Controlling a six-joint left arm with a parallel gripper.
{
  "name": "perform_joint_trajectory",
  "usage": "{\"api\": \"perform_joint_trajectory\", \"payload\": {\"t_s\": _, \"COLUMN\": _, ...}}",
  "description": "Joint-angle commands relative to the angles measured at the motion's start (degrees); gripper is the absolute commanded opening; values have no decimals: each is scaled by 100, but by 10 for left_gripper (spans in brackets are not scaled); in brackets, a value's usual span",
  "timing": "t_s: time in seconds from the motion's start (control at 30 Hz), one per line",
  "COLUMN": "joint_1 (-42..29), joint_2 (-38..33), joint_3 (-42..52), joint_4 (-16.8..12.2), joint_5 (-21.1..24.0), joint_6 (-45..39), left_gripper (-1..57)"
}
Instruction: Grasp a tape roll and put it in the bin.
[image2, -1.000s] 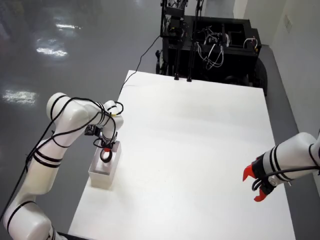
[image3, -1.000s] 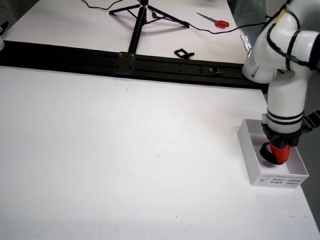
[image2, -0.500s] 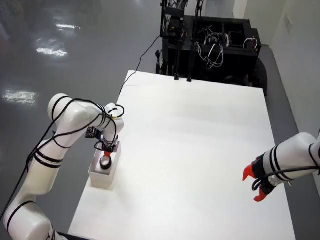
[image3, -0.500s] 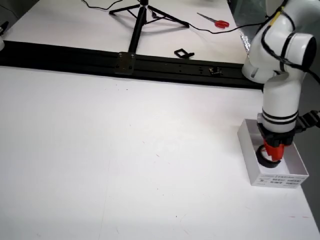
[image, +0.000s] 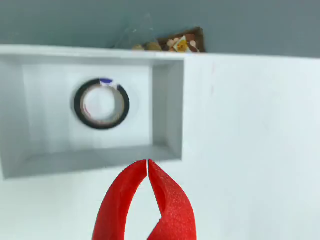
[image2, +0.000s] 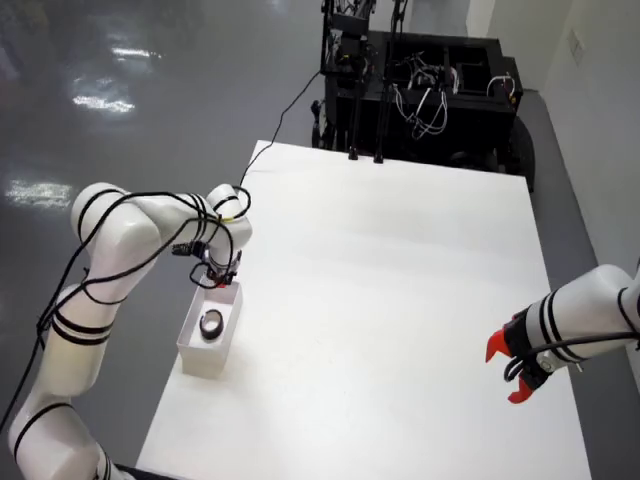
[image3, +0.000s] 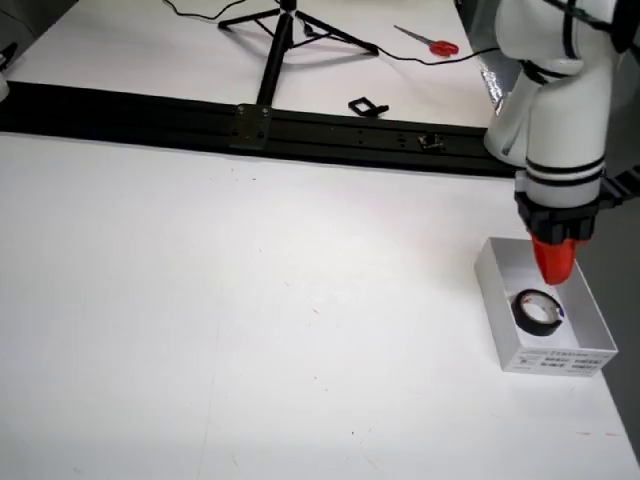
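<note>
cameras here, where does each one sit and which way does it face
Gripper view: rides above the red gripper, looking down at the tape in the bin.
High view: above the table's near end, showing both arms and the gripper.
Side view: from above, looking steeply down over the table, showing the forearm and gripper.
All share bin and tape.

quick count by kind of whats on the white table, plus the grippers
tape roll: 1
bin: 1
red grippers: 2, the working gripper above the bin, shut and empty, and the idle gripper at the right of the view from above
total: 4
</note>
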Motion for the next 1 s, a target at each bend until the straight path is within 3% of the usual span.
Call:
{"api": "perform_joint_trajectory", "payload": {"t_s": 0.03, "joint_1": -2397, "joint_2": -1700, "joint_3": 74, "joint_4": -20, "joint_5": 795, "joint_6": -83, "left_gripper": -5}}
{"api": "perform_joint_trajectory", "payload": {"t_s": 0.23, "joint_1": -4163, "joint_2": -1638, "joint_3": 74, "joint_4": -187, "joint_5": 672, "joint_6": -558, "left_gripper": -5}}
{"api": "perform_joint_trajectory", "payload": {"t_s": 0.37, "joint_1": -5007, "joint_2": -1638, "joint_3": 74, "joint_4": -617, "joint_5": 452, "joint_6": -663, "left_gripper": -5}}
{"api": "perform_joint_trajectory", "payload": {"t_s": 0.5, "joint_1": -5684, "joint_2": -1797, "joint_3": 74, "joint_4": -723, "joint_5": 408, "joint_6": -646, "left_gripper": -5}}
{"api": "perform_joint_trajectory", "payload": {"t_s": 0.77, "joint_1": -6299, "joint_2": -2438, "joint_3": 83, "joint_4": -1074, "joint_5": 346, "joint_6": -233, "left_gripper": -4}}
{"api": "perform_joint_trajectory", "payload": {"t_s": 1.0, "joint_1": -6343, "joint_2": -3001, "joint_3": 83, "joint_4": -1663, "joint_5": 276, "joint_6": 479, "left_gripper": -4}}
